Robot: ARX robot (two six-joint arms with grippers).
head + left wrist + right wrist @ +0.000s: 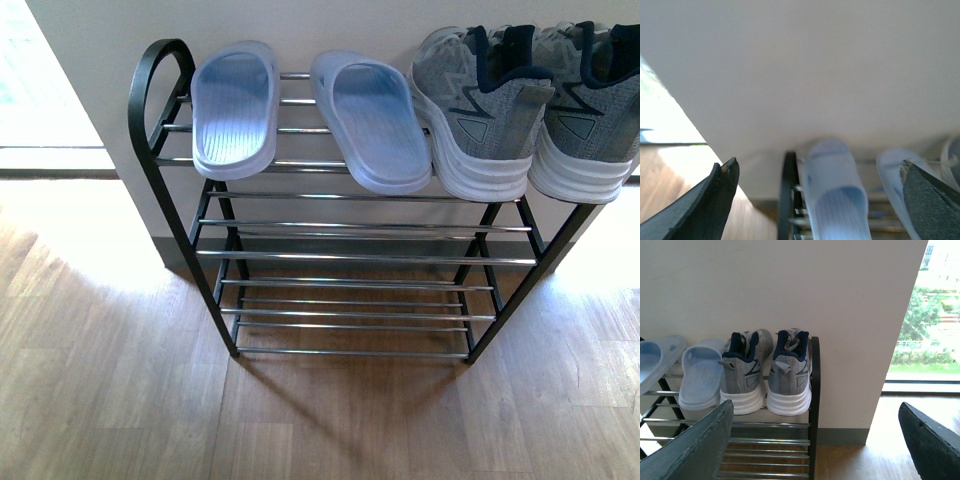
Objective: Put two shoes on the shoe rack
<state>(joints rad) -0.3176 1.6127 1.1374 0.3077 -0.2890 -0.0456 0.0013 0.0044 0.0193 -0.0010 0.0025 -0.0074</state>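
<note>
Four shoes are seen on the top shelf of the rack (350,255), all laid with their long axes running front to back across the chrome bars, heels toward the robot and toes toward the wall (330,25). Two slides (235,115) are set side by side at the left of the shelf, soles down, the right one angled slightly. Two sneakers (490,105) are stood just beside them at the right, touching each other. Four tiers of bars are counted on the rack, the lower three bare. The rack is stood on a wood floor (110,400). The left gripper (815,200) is held with jaws wide apart, gripping nothing; the right gripper (815,445) is likewise spread wide.
</note>
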